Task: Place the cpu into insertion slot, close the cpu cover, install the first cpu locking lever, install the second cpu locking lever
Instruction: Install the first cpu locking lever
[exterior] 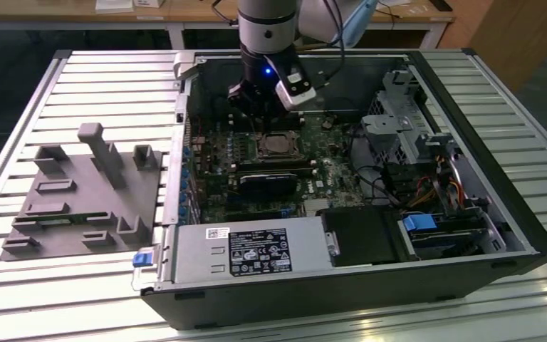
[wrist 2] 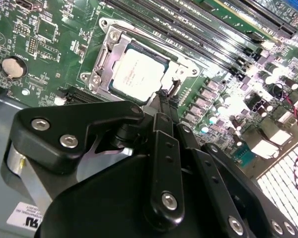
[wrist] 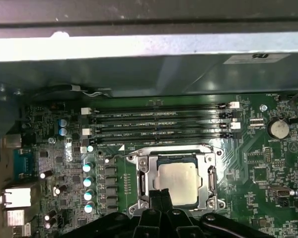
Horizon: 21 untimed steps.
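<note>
**CPU seated under its cover, gripper tip above the socket's left side**

The cpu [wrist: 178, 182] lies flat in the insertion slot [wrist: 139, 159], its dull silver top facing up. The cpu cover [wrist: 211, 176] is folded down around it as a silver frame. In the first wrist view a thin wire lever [wrist: 164, 147] runs along the side of the socket nearest the memory slots [wrist: 159, 124] and ends in a hook at one corner. The opposite side of the socket is hidden behind the gripper [wrist: 160, 194], so any lever there cannot be made out.

The jaws are clenched, tip against tip, and they hover above the socket. In the second wrist view a bent piece of metal stands just beside the tip, but the jaws do not pinch it.

Around the socket lies the green circuit board [wrist: 253, 173], with a round coin cell [wrist: 278, 129] near one corner. In the exterior view the arm [exterior: 268, 28] reaches down into the open computer case [exterior: 501, 214], and its body hides the gripper's tip. The case lies on a slatted table [exterior: 65, 299]. A grey fixture block [exterior: 83, 199] sits beside it on the exterior view's left.
</note>
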Available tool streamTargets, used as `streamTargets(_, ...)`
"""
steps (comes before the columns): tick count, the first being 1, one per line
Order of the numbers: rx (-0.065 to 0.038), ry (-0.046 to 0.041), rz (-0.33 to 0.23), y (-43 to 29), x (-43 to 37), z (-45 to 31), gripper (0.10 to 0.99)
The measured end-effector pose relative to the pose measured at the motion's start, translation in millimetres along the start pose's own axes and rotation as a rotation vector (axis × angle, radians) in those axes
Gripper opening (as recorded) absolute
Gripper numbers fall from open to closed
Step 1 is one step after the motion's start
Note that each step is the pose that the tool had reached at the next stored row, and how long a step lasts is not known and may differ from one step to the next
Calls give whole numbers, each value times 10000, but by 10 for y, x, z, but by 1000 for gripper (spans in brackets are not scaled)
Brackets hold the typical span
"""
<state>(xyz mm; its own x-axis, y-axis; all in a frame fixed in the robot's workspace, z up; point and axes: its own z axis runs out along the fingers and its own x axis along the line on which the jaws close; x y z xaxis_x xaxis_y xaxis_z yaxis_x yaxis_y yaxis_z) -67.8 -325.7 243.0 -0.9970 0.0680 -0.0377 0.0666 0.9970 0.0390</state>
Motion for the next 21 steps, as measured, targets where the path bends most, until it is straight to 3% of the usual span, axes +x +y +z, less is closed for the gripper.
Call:
streamTargets(7, -3, -19, 2, 1, 12, -38, 102)
streamTargets(18, -21, -191, -7, -17, 283, -47, 102)
streamTargets(21, -88, -219, -4, -23, 366, -50, 102)
